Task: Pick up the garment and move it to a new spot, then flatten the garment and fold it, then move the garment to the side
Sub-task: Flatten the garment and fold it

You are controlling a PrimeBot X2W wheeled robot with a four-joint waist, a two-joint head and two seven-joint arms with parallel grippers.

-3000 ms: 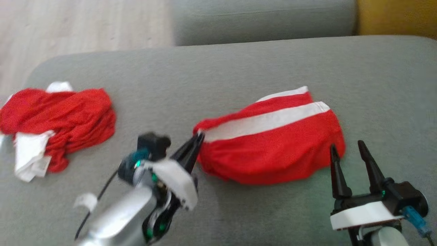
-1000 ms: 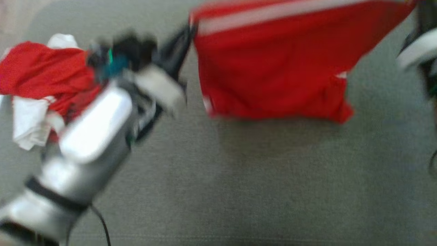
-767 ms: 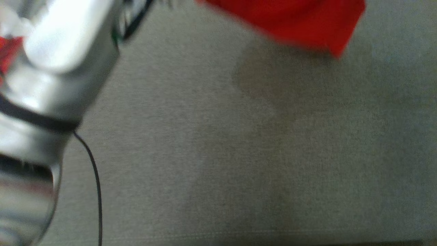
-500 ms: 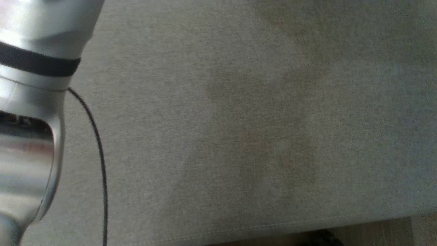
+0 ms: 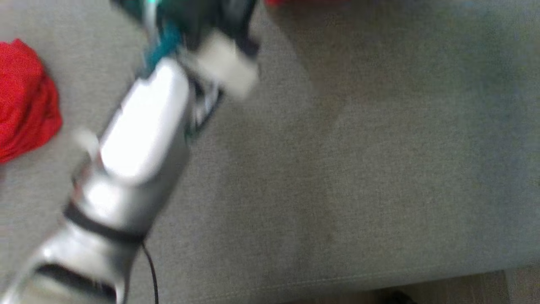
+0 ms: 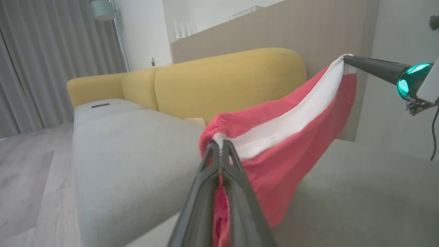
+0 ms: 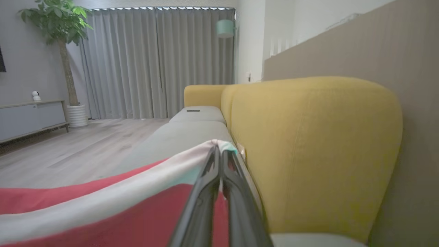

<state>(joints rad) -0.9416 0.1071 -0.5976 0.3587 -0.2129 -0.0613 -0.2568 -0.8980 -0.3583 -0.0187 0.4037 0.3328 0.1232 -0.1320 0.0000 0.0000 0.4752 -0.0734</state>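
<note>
The left gripper (image 6: 219, 145) and right gripper (image 7: 218, 151) each pinch a corner of the red, white-striped fabric garment (image 6: 284, 147), which hangs above the grey sofa seat (image 5: 379, 169) (head view blurred). Judgement: the arms should hold the span taut and lower evenly.

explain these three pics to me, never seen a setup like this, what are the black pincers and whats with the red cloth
This is a wheeled robot with two arms, each ending in a two-fingered gripper. One picture comes from a camera on its head, looking down at a grey sofa cushion; the blurred silver shape there is its left arm. The other two come from cameras on the wrists, each looking along its own fingers. The left gripper and right gripper are both shut on the white-striped edge of a red garment, which hangs stretched between them above the cushion. A second red garment lies crumpled on the cushion at the robot's left. Behind stands a yellow sofa back.
</note>
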